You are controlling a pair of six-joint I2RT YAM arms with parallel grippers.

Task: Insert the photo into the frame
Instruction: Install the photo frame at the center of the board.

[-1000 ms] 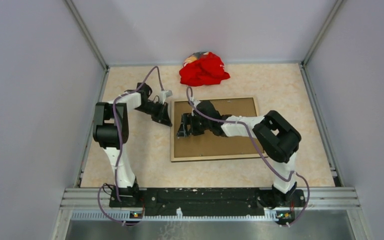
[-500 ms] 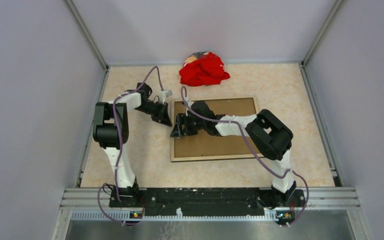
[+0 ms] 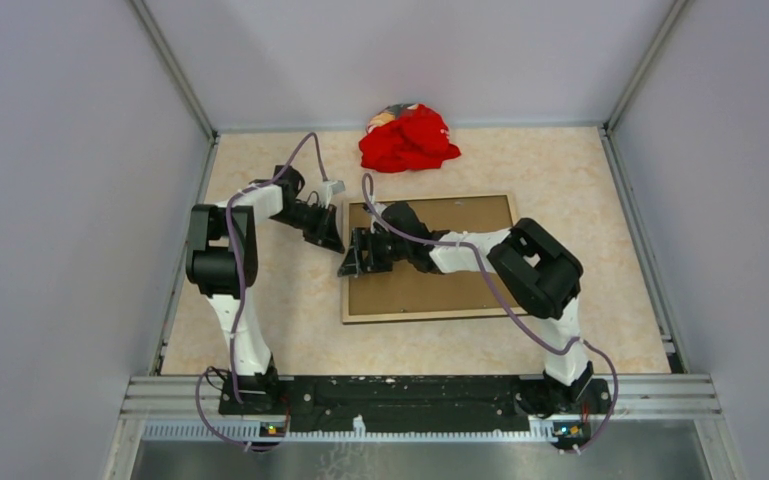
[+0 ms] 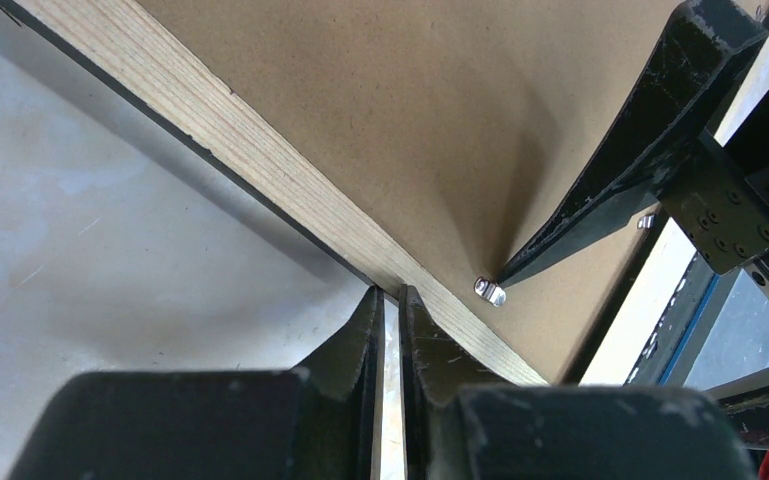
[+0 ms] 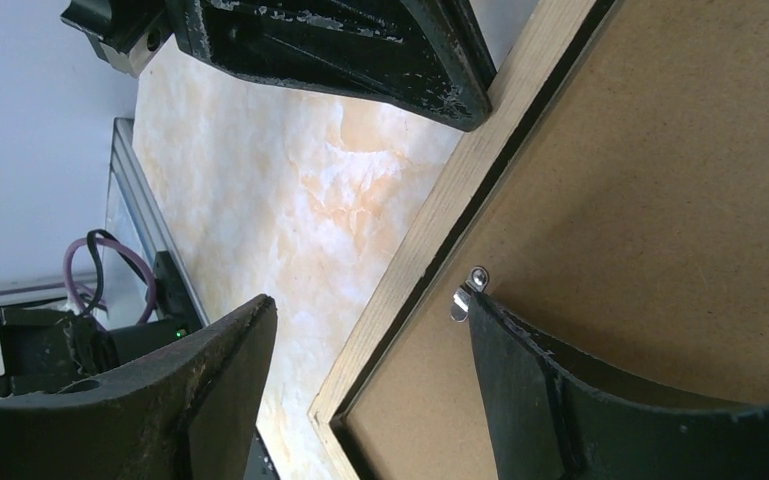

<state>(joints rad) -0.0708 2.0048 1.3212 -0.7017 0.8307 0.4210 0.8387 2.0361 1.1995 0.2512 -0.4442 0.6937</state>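
Note:
The frame (image 3: 430, 316) lies back up on the table, its pale wood rim around a brown hardboard backing (image 3: 430, 285). The photo is hidden. My left gripper (image 3: 332, 240) is shut, its tips (image 4: 390, 292) touching the outer edge of the frame's left rail (image 4: 250, 160). My right gripper (image 3: 353, 262) hangs open over that rail (image 5: 460, 190), one finger above the bare table. Its other fingertip (image 5: 485, 310) touches a small metal turn clip (image 5: 463, 297) on the backing (image 5: 660, 200). The clip (image 4: 490, 291) also shows in the left wrist view.
A crumpled red cloth (image 3: 410, 138) lies at the back of the table, behind the frame. Grey walls close in the marbled tabletop (image 3: 280, 300) on three sides. The arms' base rail (image 3: 400, 395) runs along the near edge.
My right gripper has moved slightly left at the frame's left rail and the clip. The left gripper and the frame have stayed put.

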